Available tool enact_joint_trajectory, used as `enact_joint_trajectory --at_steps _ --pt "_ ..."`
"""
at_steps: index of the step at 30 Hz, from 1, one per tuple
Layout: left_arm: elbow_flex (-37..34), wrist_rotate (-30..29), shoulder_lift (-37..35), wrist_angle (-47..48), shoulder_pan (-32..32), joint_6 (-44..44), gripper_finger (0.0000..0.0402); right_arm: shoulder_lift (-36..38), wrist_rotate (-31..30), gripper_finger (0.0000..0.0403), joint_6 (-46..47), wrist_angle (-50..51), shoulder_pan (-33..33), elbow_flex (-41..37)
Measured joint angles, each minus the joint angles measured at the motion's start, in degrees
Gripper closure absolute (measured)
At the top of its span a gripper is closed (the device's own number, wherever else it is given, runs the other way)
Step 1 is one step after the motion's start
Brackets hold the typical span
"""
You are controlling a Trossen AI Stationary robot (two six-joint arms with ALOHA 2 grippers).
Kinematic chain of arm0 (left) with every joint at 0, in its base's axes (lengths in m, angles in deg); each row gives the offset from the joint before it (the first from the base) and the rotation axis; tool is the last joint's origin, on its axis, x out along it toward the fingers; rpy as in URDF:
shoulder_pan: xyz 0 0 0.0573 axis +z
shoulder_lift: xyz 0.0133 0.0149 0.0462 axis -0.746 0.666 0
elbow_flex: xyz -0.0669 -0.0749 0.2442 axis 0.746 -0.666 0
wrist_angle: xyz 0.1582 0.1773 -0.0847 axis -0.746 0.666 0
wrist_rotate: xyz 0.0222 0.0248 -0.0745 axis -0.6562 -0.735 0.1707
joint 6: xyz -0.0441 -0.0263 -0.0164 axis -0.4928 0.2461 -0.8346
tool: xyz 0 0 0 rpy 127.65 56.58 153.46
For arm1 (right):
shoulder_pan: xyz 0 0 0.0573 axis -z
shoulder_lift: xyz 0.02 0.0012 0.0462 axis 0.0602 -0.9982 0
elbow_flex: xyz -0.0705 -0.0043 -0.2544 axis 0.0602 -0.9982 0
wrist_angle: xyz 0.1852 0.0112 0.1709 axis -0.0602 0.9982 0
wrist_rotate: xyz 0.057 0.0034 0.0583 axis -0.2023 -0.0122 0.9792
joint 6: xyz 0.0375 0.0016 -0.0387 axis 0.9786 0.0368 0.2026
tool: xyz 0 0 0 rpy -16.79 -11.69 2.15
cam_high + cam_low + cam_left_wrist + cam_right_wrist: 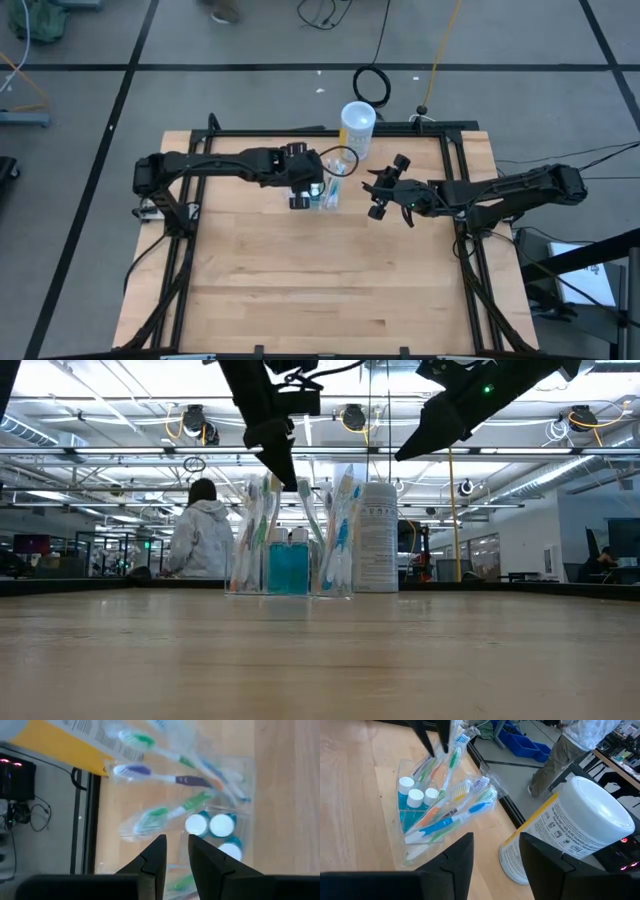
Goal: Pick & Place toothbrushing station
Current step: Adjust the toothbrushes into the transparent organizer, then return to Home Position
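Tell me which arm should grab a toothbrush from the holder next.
Left, probably. The left gripper hangs right over the clear holder, fingers part open above the toothbrushes. The right gripper is open but off to the side, facing the white canister.

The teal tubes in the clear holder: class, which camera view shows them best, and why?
The right wrist view: three white-capped teal tubes stand clearly in the clear holder beside the toothbrushes. The left wrist view shows mainly their caps, blurred. The low view merges them into one teal block. The high view makes them tiny.
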Motion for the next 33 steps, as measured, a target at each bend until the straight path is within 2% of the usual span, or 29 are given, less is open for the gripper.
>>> enact_joint_trajectory --at_steps 6,13,21,24,28,33 --pt "-0.19 0.14 0.14 -3.34 2.66 1.27 0.0314 0.0 0.0 0.0254 0.04 0.0 0.07 0.0" --pt "-0.19 5.28 0.22 -7.69 4.12 4.3 0.0314 0.0 0.0 0.0256 0.04 0.0 0.07 0.02" --pt "-0.19 5.25 0.22 -10.95 4.11 6.41 0.0314 0.0 0.0 0.0255 0.04 0.0 0.07 0.02" --pt "-0.19 3.44 0.2 -10.14 3.91 6.39 0.0314 0.0 0.0 0.0257 0.04 0.0 0.07 0.04" --pt "-0.19 -1.89 -3.21 -7.33 2.09 6.61 0.0314 0.0 0.0 0.0257 -0.3 0.0 0.07 0.04" --pt "-0.17 -0.78 -11.28 -4.57 0.3 4.41 0.0314 0.0 0.0 0.0262 -1.11 -0.15 -0.03 0.07"
